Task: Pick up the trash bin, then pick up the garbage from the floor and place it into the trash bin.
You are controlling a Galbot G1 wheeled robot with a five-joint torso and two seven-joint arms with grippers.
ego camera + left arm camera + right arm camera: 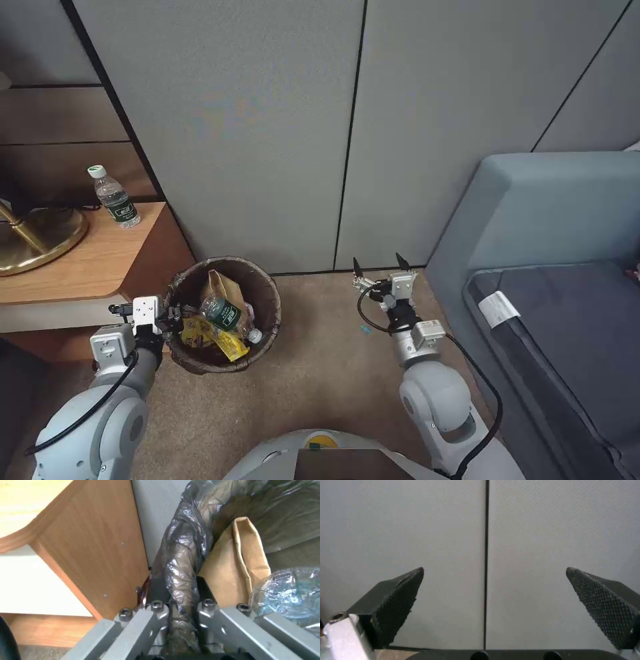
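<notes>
Two pincers, left pincer (pixel 175 319) clamped on trash bin (pixel 264 293) rim, right pincer (pixel 493 590) apart facing wall (pixel 420 530)

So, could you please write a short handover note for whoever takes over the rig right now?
Left gripper: shut on the trash bin rim, bag pinched between its fingers, beside the wooden cabinet.
Right gripper: open, empty, facing the wall panel.
Garbage in the bin: brown paper bag, plastic bottle, yellow wrappers.
Right: a small blue scrap lies on the carpet by the right arm.
</notes>
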